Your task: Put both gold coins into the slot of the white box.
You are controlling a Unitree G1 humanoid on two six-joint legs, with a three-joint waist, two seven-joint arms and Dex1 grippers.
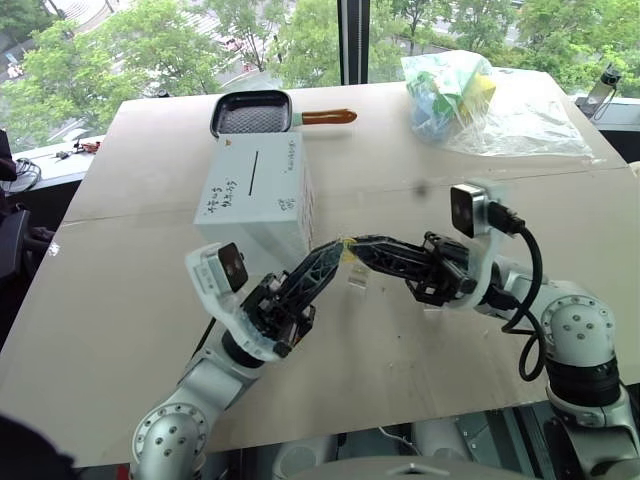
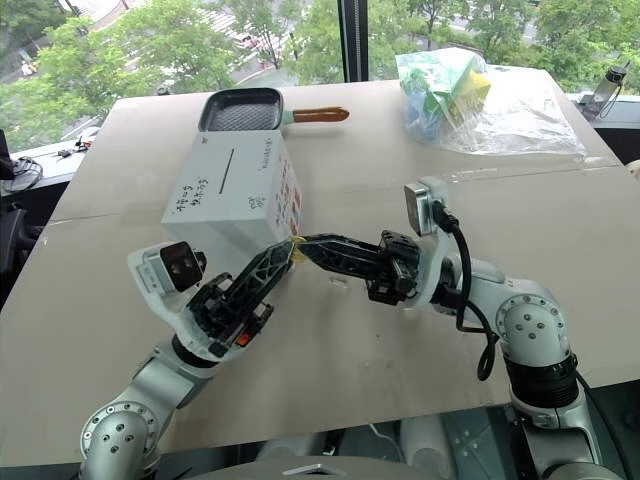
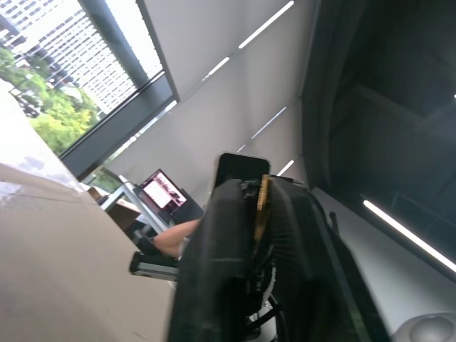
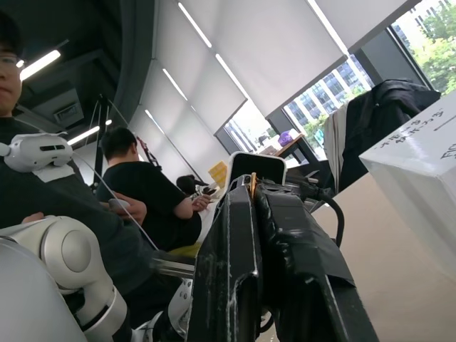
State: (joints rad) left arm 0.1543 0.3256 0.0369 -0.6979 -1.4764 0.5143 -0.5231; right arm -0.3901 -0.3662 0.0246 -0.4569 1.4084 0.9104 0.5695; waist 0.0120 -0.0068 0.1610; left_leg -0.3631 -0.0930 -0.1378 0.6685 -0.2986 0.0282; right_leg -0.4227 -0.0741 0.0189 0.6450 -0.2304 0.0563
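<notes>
The white box (image 1: pixel 255 190) with blue handwriting lies on the table, its black slot (image 1: pixel 253 170) on the top face. Just off the box's near right corner, above the table, my two grippers meet tip to tip. A gold coin (image 1: pixel 347 250) sits at that meeting point. My left gripper (image 1: pixel 340 254) is shut, with a gold edge (image 3: pixel 262 206) pinched between its fingers. My right gripper (image 1: pixel 356 247) is shut too, and a thin gold edge (image 4: pixel 252 187) shows between its fingers. I cannot tell whether that is one coin or two.
A dark square pan (image 1: pixel 250 113) with an orange handle lies behind the box. A clear plastic bag (image 1: pixel 470 100) of coloured things sits at the back right. A small clear block (image 1: pixel 357 279) lies under the grippers. Seated people (image 4: pixel 142 192) show in the right wrist view.
</notes>
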